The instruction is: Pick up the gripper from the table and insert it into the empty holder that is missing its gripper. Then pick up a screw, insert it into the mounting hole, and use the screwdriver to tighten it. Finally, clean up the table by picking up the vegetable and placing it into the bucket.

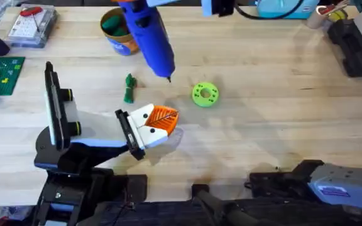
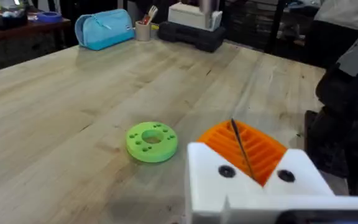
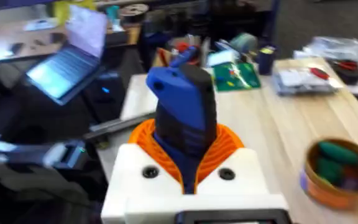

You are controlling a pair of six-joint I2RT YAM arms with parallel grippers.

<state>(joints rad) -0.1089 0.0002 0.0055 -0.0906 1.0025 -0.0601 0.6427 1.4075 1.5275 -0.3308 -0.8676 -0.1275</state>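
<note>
Screwdriver [image 1: 148, 37] hangs tilted over the table, clamped by the right gripper [image 3: 188, 165]. The left gripper [image 2: 247, 149] looks closed and empty. I fear the heavy tool may twist between the pads and slip.

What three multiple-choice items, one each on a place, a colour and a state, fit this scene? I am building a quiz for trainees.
1. Where does the green disc lie?
A on a plate
B on the bare table
C in a drawer

2. What colour is the screwdriver?
A red
B blue
C yellow

3. How is the screwdriver placed?
A flat on the floor
B standing in a rack
C clamped in the right gripper

Answers:
1 B: the disc rests on the wood, right of the vegetable.
2 B: its body is bright blue.
3 C: the right wrist view shows the fingers closed around it.
</note>
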